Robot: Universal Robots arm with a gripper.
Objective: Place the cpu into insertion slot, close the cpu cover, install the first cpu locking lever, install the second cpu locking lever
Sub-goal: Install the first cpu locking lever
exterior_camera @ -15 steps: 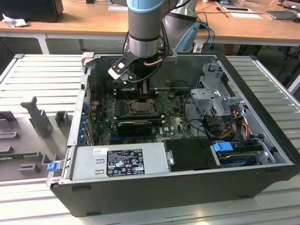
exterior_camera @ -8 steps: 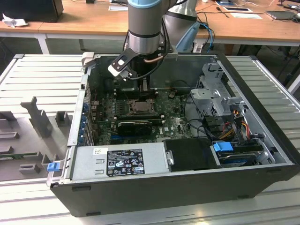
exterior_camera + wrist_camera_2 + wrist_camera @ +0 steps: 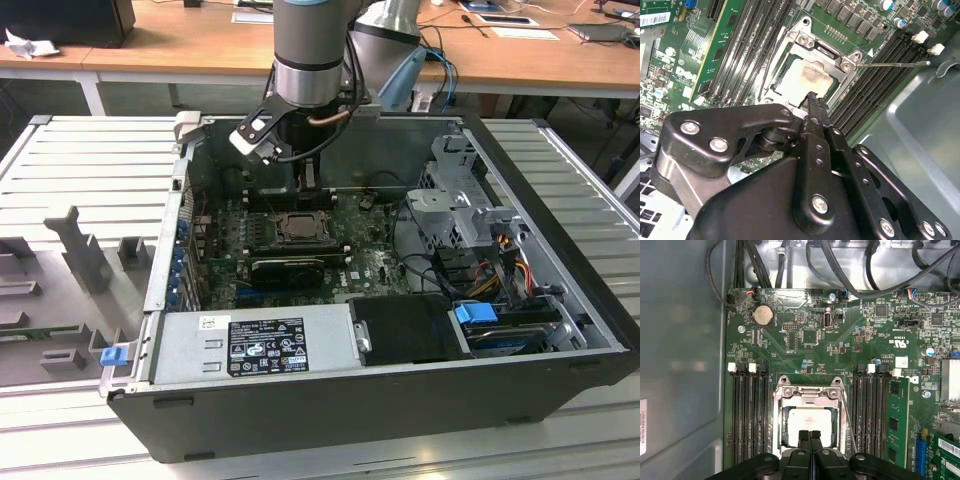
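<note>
Cpu (image 3: 810, 420) seated in slot (image 3: 784, 430), cover (image 3: 810, 392) down over it, 2 of 4 steps apparently done; gripper (image 3: 809, 435) closed tight, empty, tips at cover edge; 1 lever (image 3: 895, 63) looks unlatched.

We saw the grey cylindrical robot arm (image 3: 310, 45) pointing straight down in the exterior view; in the first wrist view its black metal two-fingered gripper (image 3: 810, 436) had both fingertips pressed flat together.

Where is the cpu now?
In the first wrist view the cpu sits in the insertion slot, framed by the cpu cover, next to the end effector.
</note>
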